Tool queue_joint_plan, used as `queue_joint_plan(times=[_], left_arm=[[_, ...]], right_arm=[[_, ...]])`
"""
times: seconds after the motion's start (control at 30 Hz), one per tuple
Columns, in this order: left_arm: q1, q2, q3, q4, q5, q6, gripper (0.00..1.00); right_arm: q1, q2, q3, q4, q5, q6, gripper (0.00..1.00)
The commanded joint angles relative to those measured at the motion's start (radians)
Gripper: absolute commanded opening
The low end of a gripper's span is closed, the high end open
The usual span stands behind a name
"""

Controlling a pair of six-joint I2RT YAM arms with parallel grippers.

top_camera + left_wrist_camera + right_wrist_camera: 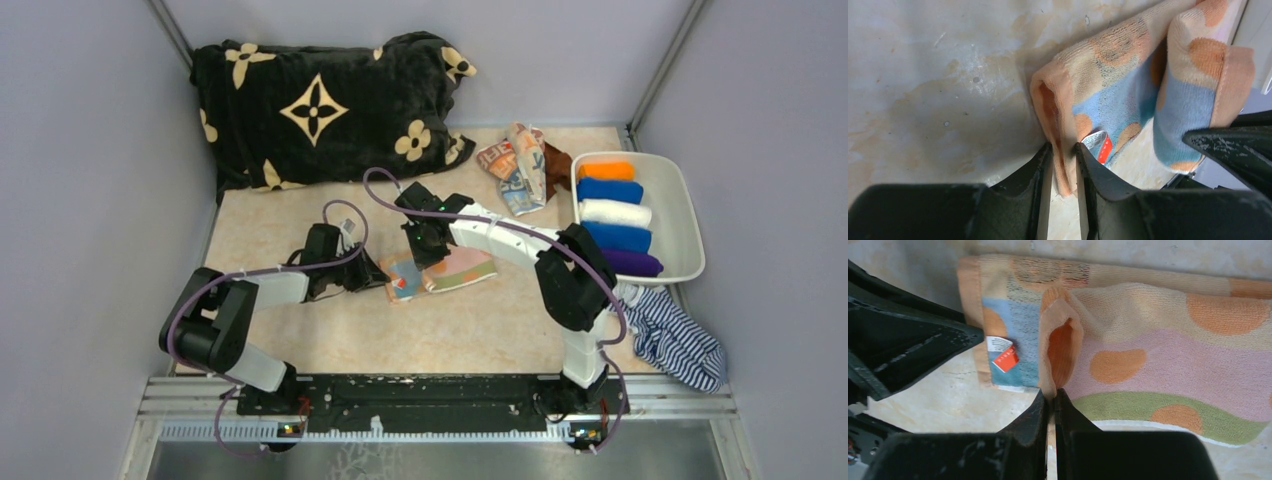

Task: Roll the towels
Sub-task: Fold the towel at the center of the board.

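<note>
Left gripper [1064, 150] clamps the hem of the orange-peach towel [1158, 340], the right gripper [1052, 396] pinching a raised fold just beside it — this one looks hardly rolled. Right of that gripper a tray [681, 192] holds five finished rolls [612, 212]; a pale printed towel [515, 170] beyond lies loose. Both arms reach low, inward.

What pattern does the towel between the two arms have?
The towel: peach with orange dots over blue, pink and green bands; right wrist view.
</note>
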Motion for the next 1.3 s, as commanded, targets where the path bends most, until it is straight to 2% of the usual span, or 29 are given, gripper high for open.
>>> queue_joint_plan(times=[0.0,0.2,0.7,0.87,1.0,1.13,1.27], left_arm=[[-0.016,0.02,-0.018,0.011,-0.012,0.005,0.28],[-0.026,0.019,-0.021,0.01,-0.019,0.005,0.25],[-0.046,-0.004,-0.036,-0.001,-0.05,0.006,0.25],[-0.048,-0.02,-0.041,-0.017,-0.067,0.007,0.28],[-0.046,-0.074,-0.051,-0.069,-0.126,0.016,0.35],[-0.045,-0.165,-0.054,-0.148,-0.203,0.036,0.45],[-0.045,-0.278,-0.039,-0.273,-0.307,0.07,0.54]], right_arm=[[0.028,0.009,0.068,0.064,-0.055,0.051,0.0],[0.054,0.063,0.115,0.075,-0.076,0.073,0.0],[0.079,0.145,0.119,0.164,-0.139,0.12,0.01],[0.078,0.121,0.093,0.183,-0.154,0.117,0.24],[0.078,0.043,0.055,0.198,-0.126,0.099,0.36],[0.062,-0.08,-0.005,0.205,-0.09,0.06,0.45],[-0.007,-0.263,-0.185,0.297,-0.084,0.04,0.51]])
